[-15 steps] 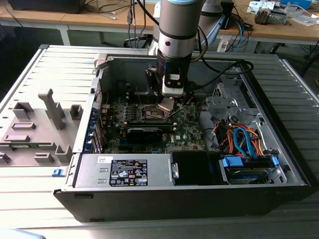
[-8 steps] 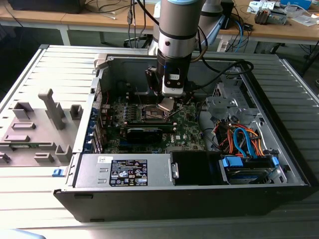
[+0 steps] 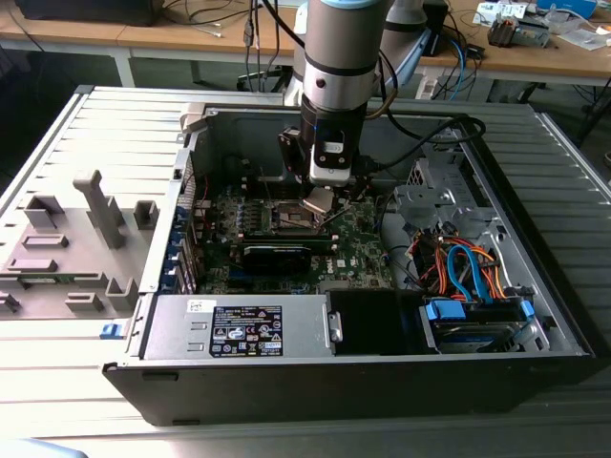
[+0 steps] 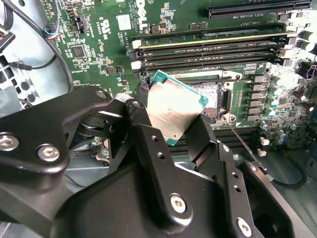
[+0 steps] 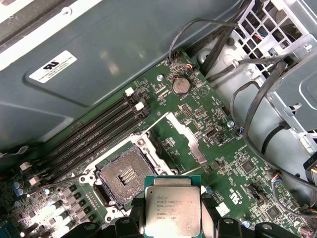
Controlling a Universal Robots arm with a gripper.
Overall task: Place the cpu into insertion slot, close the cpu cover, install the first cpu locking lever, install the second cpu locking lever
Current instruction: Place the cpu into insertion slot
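Note:
My gripper [image 3: 319, 197] is shut on the cpu [image 3: 318, 200], a small square chip with a silver-grey top and green rim. It hangs tilted a little above the motherboard, just beside the insertion slot [image 3: 291, 218]. In both wrist views the black fingers [image 4: 143, 119] clamp the cpu [image 4: 173, 106] [image 5: 172, 206] by two opposite edges. The insertion slot [image 5: 126, 174] [image 4: 212, 96] lies bare, its dark contact field showing. The cpu cover [image 5: 190, 141], a thin silvery frame, stands swung up at the slot's right side. A thin wire locking lever [image 4: 242, 141] sticks out loose beside the slot.
The open computer case [image 3: 382, 367] surrounds the board. Long memory slots [image 4: 208, 49] run beside the socket. A black card [image 3: 277, 256], a grey power supply [image 3: 239, 329] and orange and blue cables [image 3: 458, 267] lie nearby. Grey fixtures [image 3: 95, 205] stand outside, at the exterior view's left.

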